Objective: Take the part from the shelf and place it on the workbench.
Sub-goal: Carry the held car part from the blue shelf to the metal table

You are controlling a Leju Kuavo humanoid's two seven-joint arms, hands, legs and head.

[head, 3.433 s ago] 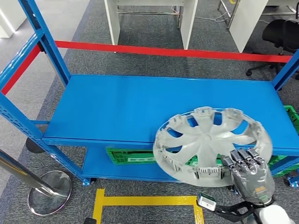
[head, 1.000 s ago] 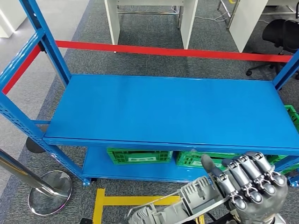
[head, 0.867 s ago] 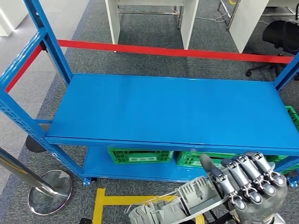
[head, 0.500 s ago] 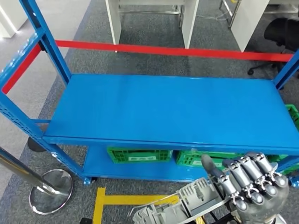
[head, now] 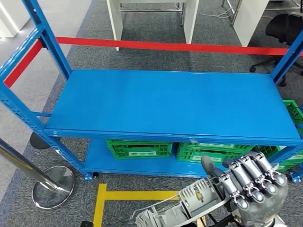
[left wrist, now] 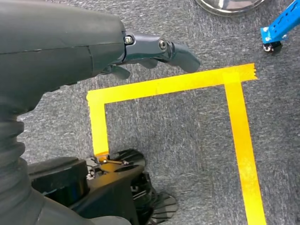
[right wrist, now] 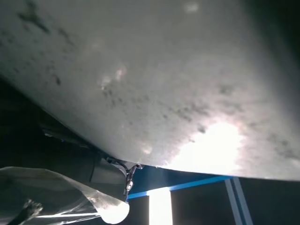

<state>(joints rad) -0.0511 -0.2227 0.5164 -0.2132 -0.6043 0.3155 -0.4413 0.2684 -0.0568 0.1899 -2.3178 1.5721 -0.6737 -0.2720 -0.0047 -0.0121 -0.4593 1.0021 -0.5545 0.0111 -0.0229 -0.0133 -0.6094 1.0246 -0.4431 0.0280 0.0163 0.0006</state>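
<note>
The left hand (left wrist: 106, 47) hangs over the floor, fingers loosely apart, holding nothing. The part (head: 182, 208), a grey wheel cover, is off the shelf (head: 171, 101), below its front edge, clamped in the right hand (head: 255, 191). Carrying it, keep the cover tipped up and clear of that edge.

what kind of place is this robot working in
Probably a workshop or warehouse test area: a blue metal shelf rack with green crates beneath, yellow floor tape, and white workbenches behind.
</note>
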